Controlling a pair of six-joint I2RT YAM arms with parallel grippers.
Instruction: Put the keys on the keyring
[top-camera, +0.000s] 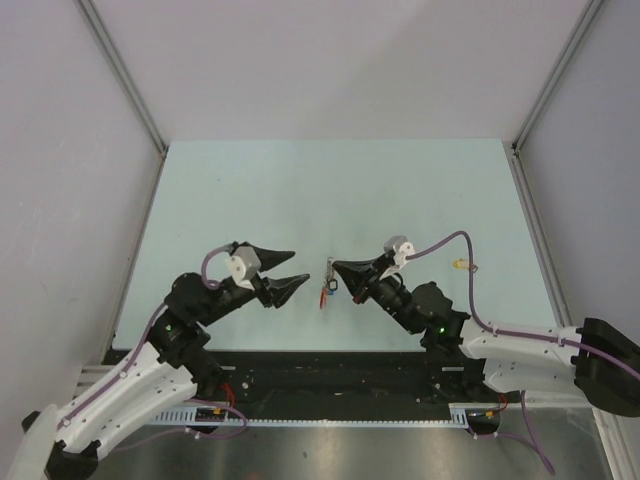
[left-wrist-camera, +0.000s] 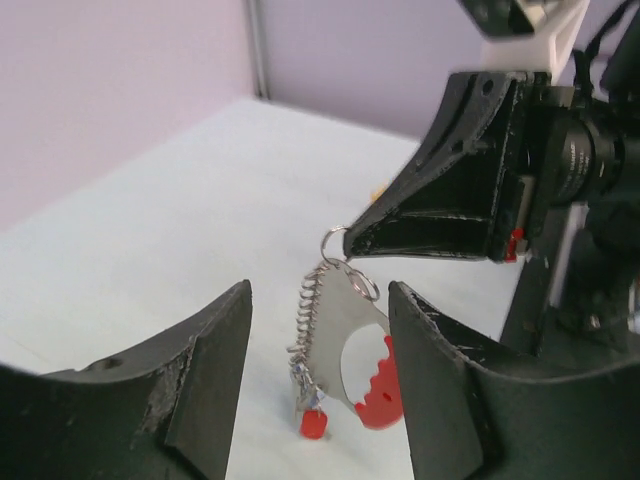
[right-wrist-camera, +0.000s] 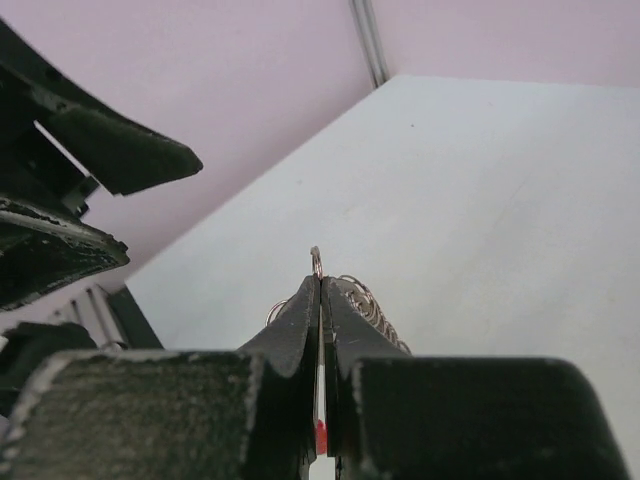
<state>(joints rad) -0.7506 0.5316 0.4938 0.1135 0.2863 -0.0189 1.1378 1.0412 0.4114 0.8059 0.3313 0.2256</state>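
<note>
The keyring (left-wrist-camera: 345, 320), a flat grey piece with a red curved end, thin metal rings and a coiled chain, hangs over the table. My right gripper (left-wrist-camera: 350, 243) is shut on its top ring. From that arm's own camera the ring (right-wrist-camera: 316, 262) pokes out past the closed tips (right-wrist-camera: 319, 282). A small red piece (left-wrist-camera: 313, 423) dangles at the chain's lower end. My left gripper (left-wrist-camera: 320, 300) is open, with its fingertips short of the hanging keyring and touching nothing. In the top view the keyring (top-camera: 326, 285) hangs between the left gripper (top-camera: 298, 267) and the right gripper (top-camera: 335, 266). One yellow-headed key (top-camera: 460, 265) lies on the table to the right.
The pale green table (top-camera: 330, 190) is walled in by grey panels at the back and on both sides. A purple cable (top-camera: 445, 243) loops over the right arm near the yellow key. The black base rail (top-camera: 330, 375) runs along the near edge.
</note>
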